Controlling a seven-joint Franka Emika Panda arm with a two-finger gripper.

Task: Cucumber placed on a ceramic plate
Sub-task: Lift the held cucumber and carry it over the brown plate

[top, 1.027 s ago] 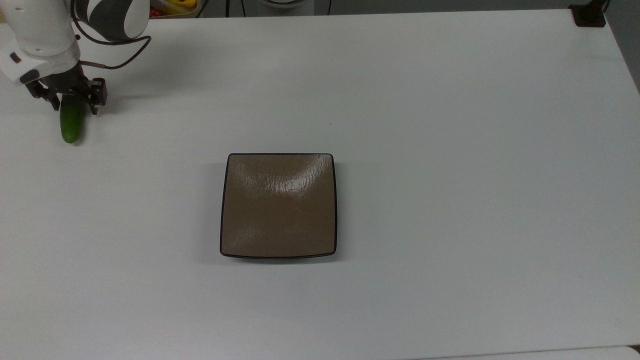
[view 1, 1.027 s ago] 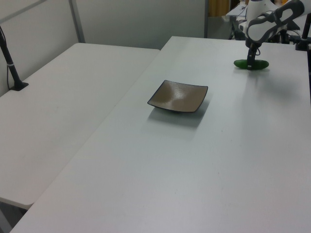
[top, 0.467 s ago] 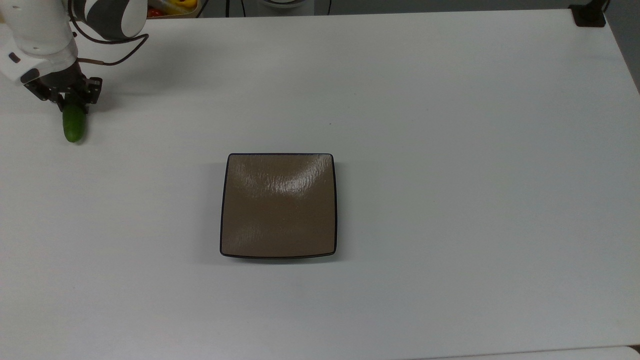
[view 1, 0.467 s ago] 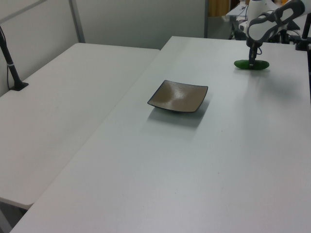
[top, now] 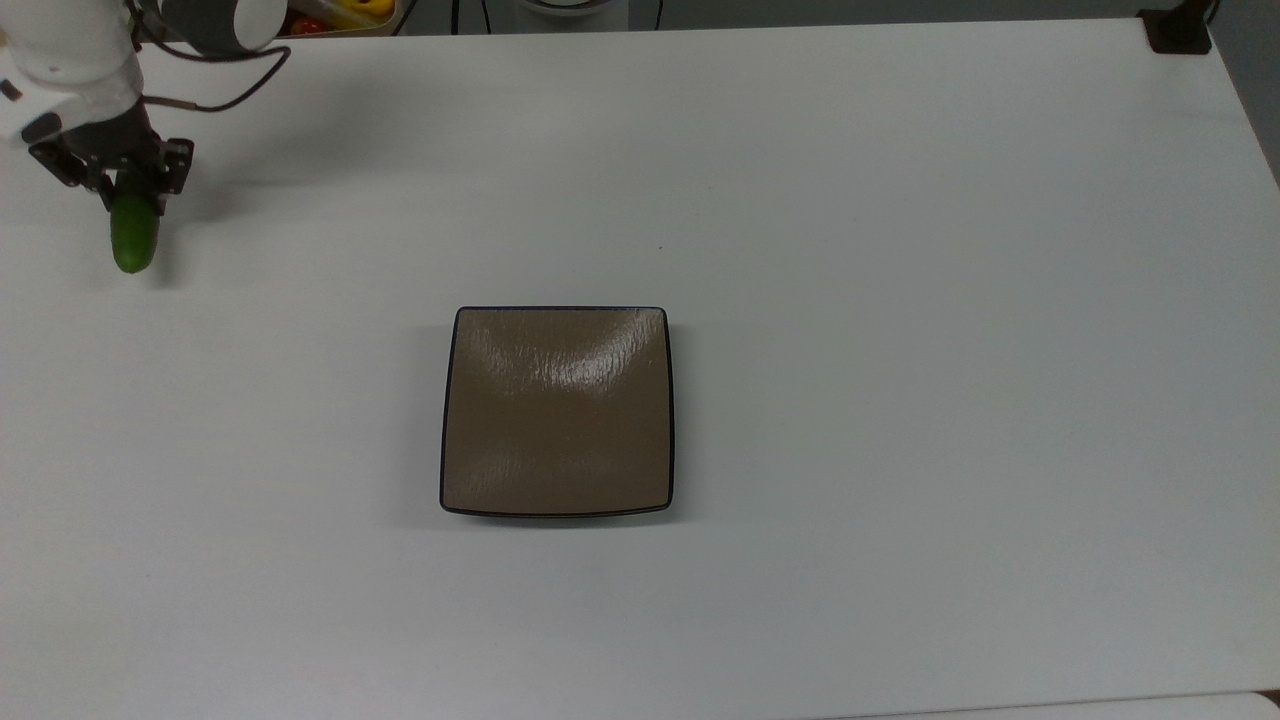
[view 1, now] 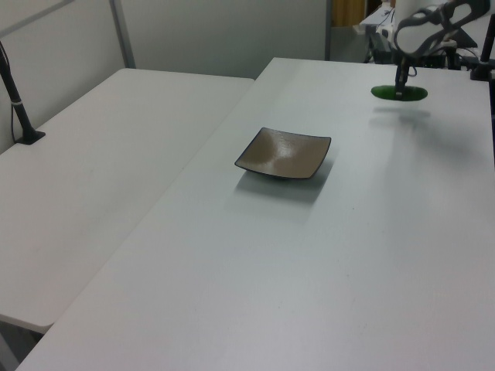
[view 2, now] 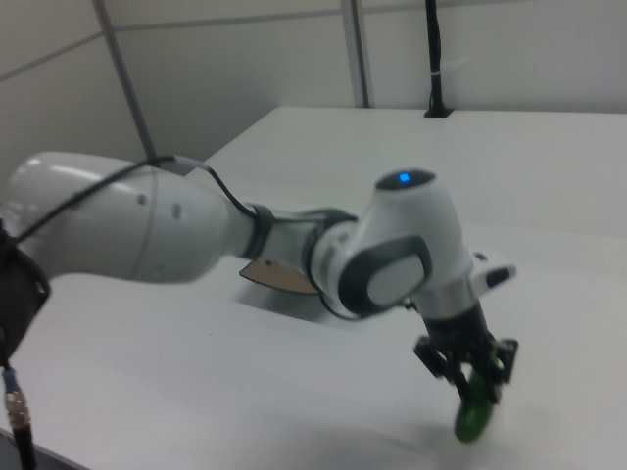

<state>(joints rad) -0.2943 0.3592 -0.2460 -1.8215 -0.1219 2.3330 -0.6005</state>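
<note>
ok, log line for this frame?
phase: lift | gripper: shut on cucumber, off the table, shadow below it in left view | ceramic plate: empty, mid-table | next: carry to plate

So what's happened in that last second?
The claw closed on the cucumber and lifted it off the table; in the left view its shadow now lies apart beneath it. The plate stayed put, bare.

I'm looking at a lab or office room. Plain white tables, partition walls, a clamped pole.
</note>
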